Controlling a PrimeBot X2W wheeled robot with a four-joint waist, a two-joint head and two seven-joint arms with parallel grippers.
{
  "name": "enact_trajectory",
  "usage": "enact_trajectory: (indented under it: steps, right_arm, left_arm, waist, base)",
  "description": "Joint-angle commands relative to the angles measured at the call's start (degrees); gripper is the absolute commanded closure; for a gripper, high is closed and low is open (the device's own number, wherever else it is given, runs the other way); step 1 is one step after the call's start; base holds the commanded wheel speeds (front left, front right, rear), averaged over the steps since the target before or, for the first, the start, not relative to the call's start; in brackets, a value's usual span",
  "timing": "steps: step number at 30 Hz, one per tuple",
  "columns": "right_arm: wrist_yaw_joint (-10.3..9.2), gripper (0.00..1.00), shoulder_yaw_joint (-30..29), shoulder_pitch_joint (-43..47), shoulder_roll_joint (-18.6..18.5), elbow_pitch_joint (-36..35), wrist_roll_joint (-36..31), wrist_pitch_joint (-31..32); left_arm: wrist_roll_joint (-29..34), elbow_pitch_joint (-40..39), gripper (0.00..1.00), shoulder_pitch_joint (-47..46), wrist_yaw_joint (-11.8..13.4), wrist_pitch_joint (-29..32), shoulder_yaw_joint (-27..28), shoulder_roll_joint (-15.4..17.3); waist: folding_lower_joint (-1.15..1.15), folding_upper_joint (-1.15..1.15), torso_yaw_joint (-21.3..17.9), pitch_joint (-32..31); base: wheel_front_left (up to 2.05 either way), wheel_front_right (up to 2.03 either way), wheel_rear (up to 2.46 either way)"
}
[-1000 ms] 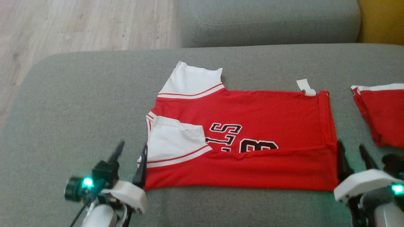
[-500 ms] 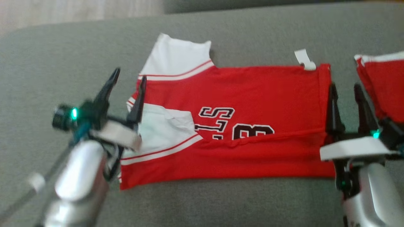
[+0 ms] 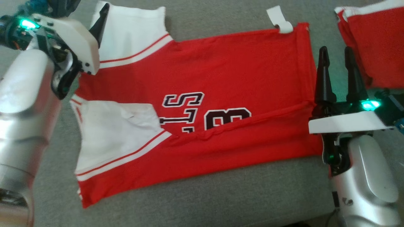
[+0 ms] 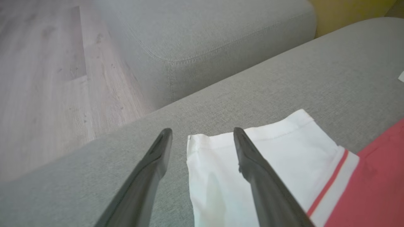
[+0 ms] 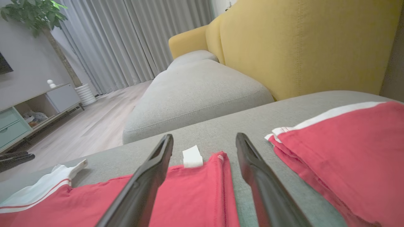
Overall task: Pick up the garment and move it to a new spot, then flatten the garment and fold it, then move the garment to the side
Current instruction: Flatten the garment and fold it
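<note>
Left gripper (image 4: 202, 132) is open, its two dark fingers straddling the outer corner of the far white sleeve, toward the left edge of the grey fabric sofa cushion (image 3: 221, 195). Right gripper (image 3: 335, 50) is open too, one finger over the hem, the other over bare cushion. Between them, across the cushion's middle, lies the red jersey with white sleeves and black lettering (image 3: 221, 72), spread flat, its near strip folded up over the lettering. A second red garment (image 3: 372, 41) sits by the cushion's right edge.
</note>
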Motion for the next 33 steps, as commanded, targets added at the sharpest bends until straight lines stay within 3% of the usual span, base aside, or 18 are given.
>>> enact_trajectory:
  steps: [1, 10, 21, 22, 23, 24, 25, 33]
  right_arm:
    - [-0.05, 0.0, 1.5, -1.1, -0.33, -1.34, 0.79, -0.5]
    - [-0.05, 0.0, 2.62, -1.92, -0.33, -1.54, 2.92, -0.76]
    - [-0.05, 0.0, 1.9, -1.38, -0.33, -2.26, 3.1, -0.78]
    - [-0.05, 0.0, 1.86, -1.38, -0.33, -2.29, 3.05, -0.78]
    - [-0.05, 0.0, 1.77, -1.38, -0.33, -2.3, 2.96, -0.78]
    - [-0.05, 0.0, 1.61, -1.39, -0.33, -2.29, 2.83, -0.78]
    - [-0.05, 0.0, 1.44, -1.42, -0.33, -2.25, 2.64, -0.78]
    - [-0.05, 0.0, 1.15, -2.25, -0.33, -0.41, -4.22, -0.01]
  left_arm:
    - [-1.63, -0.87, 0.0, -2.84, 0.11, 1.01, 0.72, 3.36]
    - [-9.28, 4.77, 0.0, -7.14, 0.1, 3.31, -6.47, 8.39]
    - [-16.29, 8.24, 0.0, -9.38, 0.09, 3.1, -12.11, 9.09]
    - [-17.17, 8.6, 0.11, -9.42, 0.09, 3.28, -12.27, 8.79]
    - [-18.05, 8.74, 0.47, -9.44, 0.09, 3.47, -12.49, 8.41]
    - [-18.82, 8.73, 0.77, -9.51, 0.09, 3.49, -12.76, 8.1]
    - [-19.48, 8.71, 1.0, -9.58, 0.09, 3.33, -12.99, 7.85]
    - [-22.82, 7.11, 1.0, -8.87, 0.09, -3.9, -15.05, 5.87]
  waist:
    - [-0.02, 0.0, -2.02, 1.94]
    - [-0.02, 0.0, -4.87, 3.2]
    - [-0.02, 0.0, -5.33, 4.67]
    - [-0.02, 0.0, -5.24, 4.76]
    - [-0.02, 0.0, -5.12, 4.86]
    - [-0.02, 0.0, -4.95, 4.95]
    - [-0.02, 0.0, -4.75, 5.0]
    - [-0.02, 0.0, -1.1, 2.25]
  base:
    - [0.0, 0.0, 0.0]
    - [0.0, 0.0, 0.0]
    - [0.0, 0.0, 0.0]
    - [0.0, 0.0, 0.0]
    - [0.0, 0.0, 0.0]
    - [0.0, 0.0, 0.0]
    - [0.0, 0.0, 0.0]
    - [0.0, 0.0, 0.0]
